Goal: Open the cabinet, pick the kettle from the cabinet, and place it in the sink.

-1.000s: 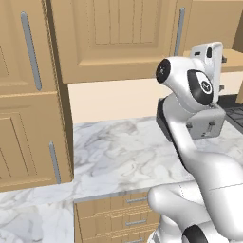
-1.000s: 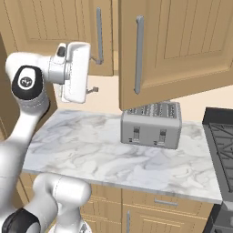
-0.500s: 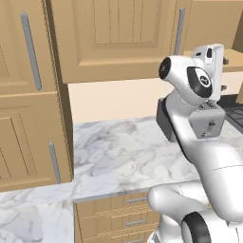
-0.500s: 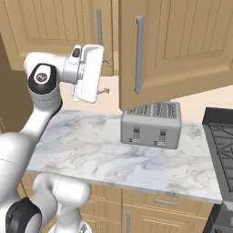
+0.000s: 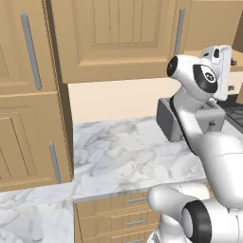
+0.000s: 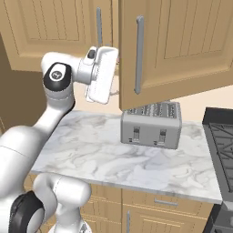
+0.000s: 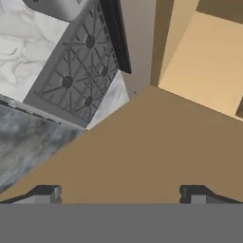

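Observation:
The cabinet (image 6: 177, 41) hangs over the counter, and its right-hand door stands swung out toward me, with a long grey bar handle (image 6: 139, 54). In the left base view the wide closed door (image 5: 114, 33) has its handle (image 5: 179, 31) at its right edge. My gripper (image 6: 114, 77) hovers at the swung door's free edge, between the two handles, and is also seen in the left base view (image 5: 231, 75). In the hand view it (image 7: 118, 197) is open, its tips wide apart, with brown wood close in front. The kettle is hidden. The sink is out of view.
A boxy grey toaster (image 6: 150, 125) stands on the marble counter (image 6: 86, 145) below the gripper. A dark stove (image 6: 220, 141) lies to the right. A tall wooden cabinet (image 5: 28, 95) bounds the counter on the left, with drawers (image 5: 123, 213) under its front edge.
The arm has swung the hand to the right, from over the counter's left part up to the free edge of the swung-out door. The jaws stayed open.

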Tool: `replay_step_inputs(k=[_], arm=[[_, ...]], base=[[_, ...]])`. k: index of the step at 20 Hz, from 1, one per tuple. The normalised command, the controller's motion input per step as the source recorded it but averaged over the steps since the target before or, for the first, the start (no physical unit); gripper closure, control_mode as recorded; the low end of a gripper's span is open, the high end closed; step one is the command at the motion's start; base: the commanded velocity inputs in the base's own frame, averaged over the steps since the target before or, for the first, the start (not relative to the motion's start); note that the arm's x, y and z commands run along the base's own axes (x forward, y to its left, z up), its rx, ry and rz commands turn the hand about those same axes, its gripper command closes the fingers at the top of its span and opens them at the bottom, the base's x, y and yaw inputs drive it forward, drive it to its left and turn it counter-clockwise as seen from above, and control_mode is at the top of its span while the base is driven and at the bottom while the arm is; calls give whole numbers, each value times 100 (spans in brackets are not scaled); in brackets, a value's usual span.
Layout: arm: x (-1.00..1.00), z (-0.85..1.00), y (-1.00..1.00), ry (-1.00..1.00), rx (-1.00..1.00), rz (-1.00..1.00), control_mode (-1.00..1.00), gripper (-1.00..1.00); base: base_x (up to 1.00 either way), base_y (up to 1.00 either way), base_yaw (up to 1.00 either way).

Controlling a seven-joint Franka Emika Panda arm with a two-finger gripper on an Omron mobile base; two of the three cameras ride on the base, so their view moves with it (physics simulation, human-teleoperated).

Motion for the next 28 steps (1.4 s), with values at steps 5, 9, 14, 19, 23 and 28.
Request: replay_step_inputs(k=[5, 9, 14, 19, 23, 28], arm=[[3, -9, -41, 2, 0, -6, -100, -100], [0, -1, -47, 0, 0, -6, -100, -100], [-12, 0, -58, 0, 0, -7, -100, -100], [-27, 0, -69, 0, 0, -8, -100, -100], [-33, 0, -78, 0, 0, -6, -100, -100], [-34, 0, -83, 0, 0, -5, -100, -100]], base=[[0, 0, 0], [0, 0, 0], [0, 0, 0], [0, 0, 0], [0, 0, 0], [0, 0, 0]])
